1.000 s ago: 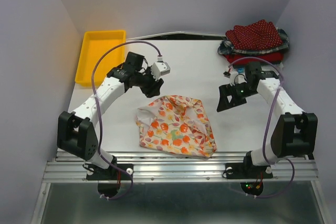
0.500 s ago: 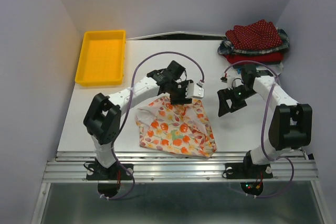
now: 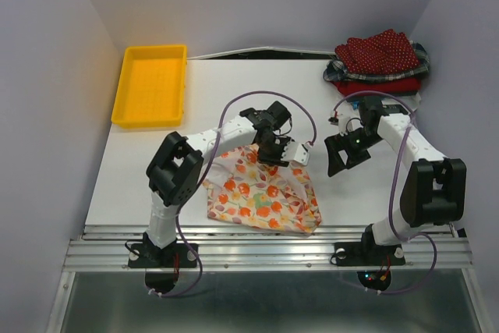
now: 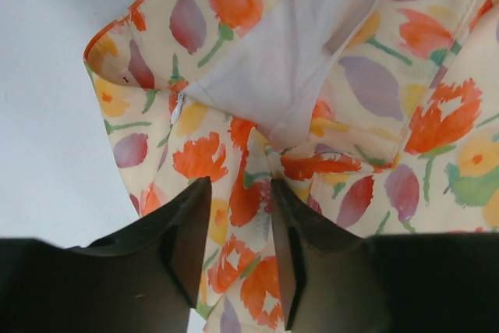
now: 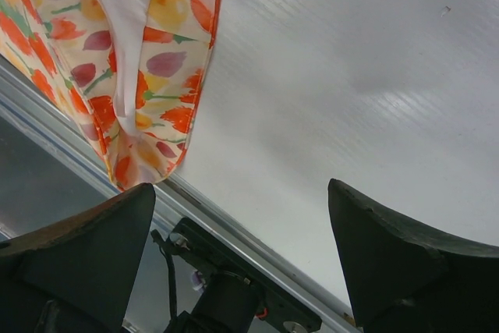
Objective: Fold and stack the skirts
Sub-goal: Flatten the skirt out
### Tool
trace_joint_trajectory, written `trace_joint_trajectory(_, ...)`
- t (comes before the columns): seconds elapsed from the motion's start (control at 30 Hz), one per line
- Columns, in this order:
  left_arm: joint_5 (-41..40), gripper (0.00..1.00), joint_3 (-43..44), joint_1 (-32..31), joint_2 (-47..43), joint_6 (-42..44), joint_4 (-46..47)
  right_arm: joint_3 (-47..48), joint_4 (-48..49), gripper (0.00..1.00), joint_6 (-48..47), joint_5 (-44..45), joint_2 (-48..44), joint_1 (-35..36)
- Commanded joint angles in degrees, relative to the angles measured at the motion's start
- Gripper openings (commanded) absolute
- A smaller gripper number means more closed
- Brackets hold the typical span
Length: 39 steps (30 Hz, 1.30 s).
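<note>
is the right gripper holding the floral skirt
No, in the right wrist view the right gripper has its fingers wide apart over the table, with the floral skirt lying off to one side.

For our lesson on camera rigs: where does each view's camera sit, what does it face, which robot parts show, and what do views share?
Top external: above and behind, looking down on the white table; both arms show.
Left wrist: on the left arm, facing down at the cream orange-flowered cloth skirt; left pincer fingers flank a fold.
Right wrist: on the right arm, facing the table's near edge; right pincer open.
Shared: all three show the skirt.
</note>
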Motion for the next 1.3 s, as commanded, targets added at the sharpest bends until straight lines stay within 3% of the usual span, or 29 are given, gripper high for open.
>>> trace_joint_trajectory(0.0,-0.09,0.52,1.3,0.35,-7.51,1.69,-3.79,1.33,-0.88,0.97,-1.35,0.78,-2.05,-0.06)
trace_joint_trajectory(0.27,-2.11,0.58,0.24,0.27,-10.69,2.93,-7.4,1.06,-1.05,0.98,-2.67,1.14,-1.7,-0.06)
trace_joint_trajectory(0.7,-2.2,0.61,6.13,-0.26,0.65,3.81,-7.32,1.41,-3.78,1.0,-4.87,1.57,-2.66,-0.06)
trace_joint_trajectory(0.8,-0.54,0.49,8.93,-0.26,1.53,2.49,-7.57,1.5,-3.78,1.0,-4.87,2.19,-2.4,-0.06)
trace_joint_trajectory(0.83,-0.01,0.32,10.07,-0.09,1.62,1.88,-8.27,1.5,-3.78,1.0,-4.96,2.36,-2.31,-0.06)
trace_joint_trajectory(0.9,1.14,0.17,13.33,0.79,0.22,-0.75,-9.86,1.59,-3.34,1.0,-4.87,2.54,-2.49,-0.06)
trace_joint_trajectory(0.93,1.92,0.05,14.82,2.27,-2.48,-2.42,-9.6,1.5,-3.08,1.0,-4.52,2.72,-2.75,-0.06)
trace_joint_trajectory(0.97,2.11,0.0,15.62,3.07,-4.16,-4.52,-8.2,1.33,-2.55,1.0,-4.26,2.89,-2.93,-0.06)
trace_joint_trajectory(1.13,4.47,0.0,17.65,9.92,-15.76,-21.13,-1.78,-0.17,2.28,1.0,-0.92,1.76,-1.96,-0.06)
trace_joint_trajectory(1.27,5.97,0.0,10.29,11.34,-26.93,-24.84,1.03,-0.43,6.58,0.98,2.51,-2.63,-1.08,-0.06)
